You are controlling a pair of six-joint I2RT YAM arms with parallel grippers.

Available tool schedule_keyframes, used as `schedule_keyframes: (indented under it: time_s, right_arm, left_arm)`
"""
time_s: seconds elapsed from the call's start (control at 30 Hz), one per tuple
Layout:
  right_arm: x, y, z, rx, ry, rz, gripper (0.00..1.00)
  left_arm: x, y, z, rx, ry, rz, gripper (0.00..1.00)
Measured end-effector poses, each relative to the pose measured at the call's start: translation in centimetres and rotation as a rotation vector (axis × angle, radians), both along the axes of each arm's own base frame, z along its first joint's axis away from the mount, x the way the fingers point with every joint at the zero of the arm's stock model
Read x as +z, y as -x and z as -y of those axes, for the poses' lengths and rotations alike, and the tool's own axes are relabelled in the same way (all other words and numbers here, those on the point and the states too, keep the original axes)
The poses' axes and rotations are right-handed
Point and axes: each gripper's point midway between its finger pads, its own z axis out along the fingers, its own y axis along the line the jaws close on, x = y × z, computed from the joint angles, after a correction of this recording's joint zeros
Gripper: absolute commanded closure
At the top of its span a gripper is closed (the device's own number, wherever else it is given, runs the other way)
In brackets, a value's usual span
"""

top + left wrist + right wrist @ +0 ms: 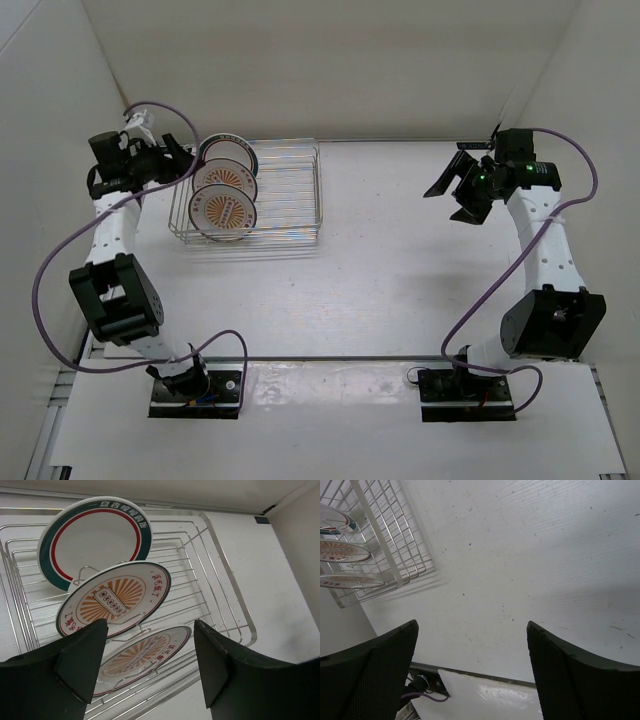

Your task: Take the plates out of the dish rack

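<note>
Your top view hangs high behind the near edge and looks down on the whole tabletop (400, 260). Your left wrist view sits close over the dish rack (225, 580), looking between its own fingers (80, 665) at the plates (115, 597). Your right wrist view looks from farther off across the tabletop, the rack in its upper left corner; all three views share it.

At the dish rack's (220, 580) far edge, the teal-rimmed plate (95, 535) is white, its dark teal rim carrying white lettering, with a thin red ring inside. The middle plate (115, 597) and the near plate (145, 652) are white with orange sunburst centres, red lettering and thin dark edges. The rack is silver wire and the table (400, 250) is white.
</note>
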Motion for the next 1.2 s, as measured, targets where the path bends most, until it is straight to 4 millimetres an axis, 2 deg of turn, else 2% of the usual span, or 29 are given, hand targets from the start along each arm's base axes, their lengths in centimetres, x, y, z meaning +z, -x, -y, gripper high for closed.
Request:
schedule_keyframes:
  time_s: [0.1,0.2,0.33,0.5,0.87,1.03,1.2]
  right_arm:
    - [0.1,-0.1,0.2,0.001,0.003,0.005,0.1]
    - [0.0,-0.1,0.3,0.005,0.004,0.005,0.1]
    - [0.0,-0.2,0.4,0.002,-0.008,0.002,0.1]
    - [0.1,-0.3,0.4,0.007,-0.034,0.004,0.1]
    - [0.5,-0.8,0.3,0.012,-0.094,0.015,0.1]
    - [0.9,-1.2,0.3,0.009,-0.132,0.031,0.1]
    - [0.5,-1.3,0.5,-0.005,-0.16,0.023,0.1]
  left_arm:
    - [-0.7,-0.3,-0.7,-0.066,0.049,0.011,0.2]
    - [-1.4,0.0,0.0,-0.14,0.069,0.013,0.2]
    - [-1.4,0.7,0.7,-0.231,0.073,0.055,0.22]
    - [-2.3,1.1,0.4,-0.27,0.04,0.075,0.22]
    - [-8.2,1.8,-0.3,-0.261,-0.028,-0.031,0.29]
    - [-9.7,1.6,-0.8,-0.241,-0.047,-0.064,0.32]
    - [-11.0,1.7,-0.9,-0.231,-0.046,-0.097,0.32]
